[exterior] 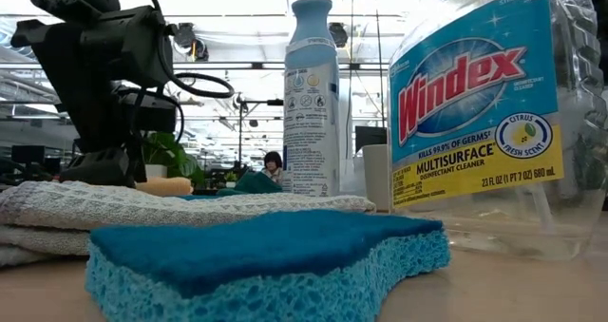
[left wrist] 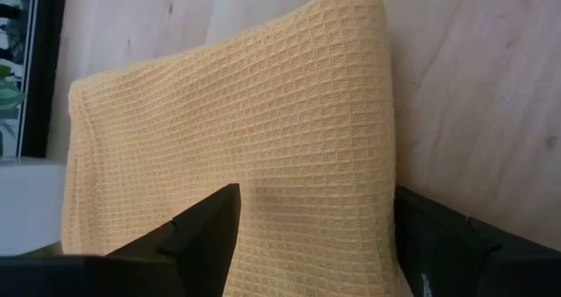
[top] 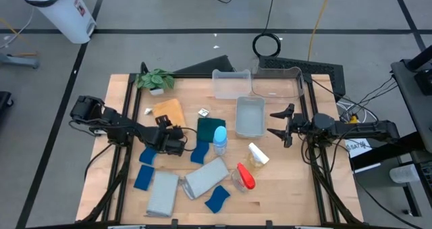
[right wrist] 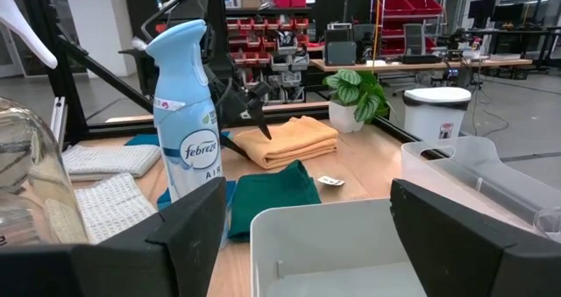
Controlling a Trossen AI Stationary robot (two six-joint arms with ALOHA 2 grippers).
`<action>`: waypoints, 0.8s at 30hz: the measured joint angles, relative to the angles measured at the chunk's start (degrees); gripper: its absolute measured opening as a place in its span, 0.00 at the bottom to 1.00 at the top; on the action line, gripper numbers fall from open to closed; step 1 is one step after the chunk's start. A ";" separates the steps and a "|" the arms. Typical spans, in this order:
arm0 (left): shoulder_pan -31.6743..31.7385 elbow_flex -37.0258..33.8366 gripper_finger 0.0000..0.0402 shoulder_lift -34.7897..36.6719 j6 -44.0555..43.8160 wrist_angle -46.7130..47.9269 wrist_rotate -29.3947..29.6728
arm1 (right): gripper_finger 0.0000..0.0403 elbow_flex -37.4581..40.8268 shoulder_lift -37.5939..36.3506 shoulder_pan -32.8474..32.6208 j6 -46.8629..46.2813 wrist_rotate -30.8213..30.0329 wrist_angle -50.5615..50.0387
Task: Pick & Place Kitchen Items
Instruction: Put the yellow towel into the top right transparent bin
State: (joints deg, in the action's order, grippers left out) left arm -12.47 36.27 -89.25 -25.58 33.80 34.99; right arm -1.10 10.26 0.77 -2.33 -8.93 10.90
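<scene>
Both jaws stood open: the left gripper (left wrist: 311,244) straddled the orange cloth (top: 169,110) near the plant (top: 156,80); the right gripper (top: 282,125) hovered released beside a bin (top: 250,117).

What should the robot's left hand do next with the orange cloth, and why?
Probably lower the left gripper a little and close on the orange cloth. Its fingers are open and spread across the cloth's edge, so it looks lined up to grab.
</scene>
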 joint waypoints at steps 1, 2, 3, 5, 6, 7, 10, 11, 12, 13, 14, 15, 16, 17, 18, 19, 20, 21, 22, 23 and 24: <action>0.00 -0.01 0.68 -0.02 -0.01 0.01 -0.08 | 0.73 0.00 0.00 -0.01 0.00 0.00 0.01; 0.00 -0.01 0.66 -0.04 -0.06 0.02 -0.33 | 0.73 0.00 0.00 0.00 0.00 0.00 0.02; 0.02 -0.02 0.64 -0.04 -0.07 -0.06 -0.56 | 0.73 0.00 0.00 -0.01 -0.01 0.00 0.02; 0.02 -0.02 0.59 -0.07 -0.16 -0.27 -1.15 | 0.73 0.00 0.00 0.00 0.00 0.00 0.00; 0.02 -0.02 0.56 -0.11 -0.25 -0.40 -1.48 | 0.73 0.00 0.00 -0.01 0.00 0.00 0.00; 0.02 -0.04 0.53 -0.11 -0.44 -0.54 -1.76 | 0.73 0.00 0.00 -0.01 0.00 0.00 0.00; 0.02 -0.04 0.42 -0.15 -1.06 -0.94 -2.36 | 0.73 0.00 0.00 -0.01 -0.01 0.00 0.00; 0.02 -0.04 0.38 -0.15 -1.52 -1.03 -2.52 | 0.73 0.00 0.00 -0.01 0.00 0.00 0.00; 0.02 -0.04 0.35 -0.15 -2.10 -1.18 -2.59 | 0.73 0.00 0.00 0.01 0.00 0.00 0.00; 0.01 -0.04 0.32 -0.17 -2.21 -1.35 -2.81 | 0.73 0.00 0.00 -0.01 0.00 0.00 0.00; 0.02 -0.04 0.28 -0.17 -2.17 -1.40 -3.21 | 0.73 0.00 0.00 -0.01 -0.02 0.00 0.00; 0.02 -0.07 0.26 -0.17 -1.84 -1.38 -3.53 | 0.73 0.00 0.00 0.01 0.00 0.00 0.00; 0.02 -0.07 0.23 -0.17 -1.44 -1.36 -3.85 | 0.73 0.00 0.00 -0.01 -0.02 0.00 0.00; 0.02 -0.07 0.20 -0.19 -1.42 -1.36 -3.97 | 0.73 0.00 0.00 -0.01 0.00 0.00 0.00; 0.02 -0.07 0.18 -0.21 -1.57 -1.36 -4.02 | 0.73 0.00 0.00 -0.01 -0.01 0.00 0.00; 0.02 -0.08 0.15 -0.22 -1.80 -1.37 -4.04 | 0.73 0.00 0.00 -0.01 0.00 0.01 0.00; 0.04 -0.10 0.12 -0.22 -1.91 -1.41 -4.10 | 0.73 0.00 0.00 0.00 0.00 0.00 0.01; 0.06 -0.11 0.10 -0.22 -1.92 -1.54 -4.23 | 0.73 0.00 0.00 0.00 -0.01 0.00 0.00; 0.09 -0.11 0.07 -0.22 -1.92 -1.81 -4.33 | 0.73 0.00 0.00 0.00 0.00 0.00 0.00; 0.11 -0.12 0.05 -0.22 -1.95 -2.15 -4.33 | 0.73 0.00 0.00 0.00 -0.02 0.00 0.00; 0.11 -0.13 0.04 -0.22 -1.96 -2.43 -4.29 | 0.73 0.00 0.00 0.00 -0.01 0.00 0.00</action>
State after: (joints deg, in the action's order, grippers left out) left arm -12.36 36.14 -89.47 -27.55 31.37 30.70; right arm -1.10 10.26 0.77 -2.33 -8.93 10.90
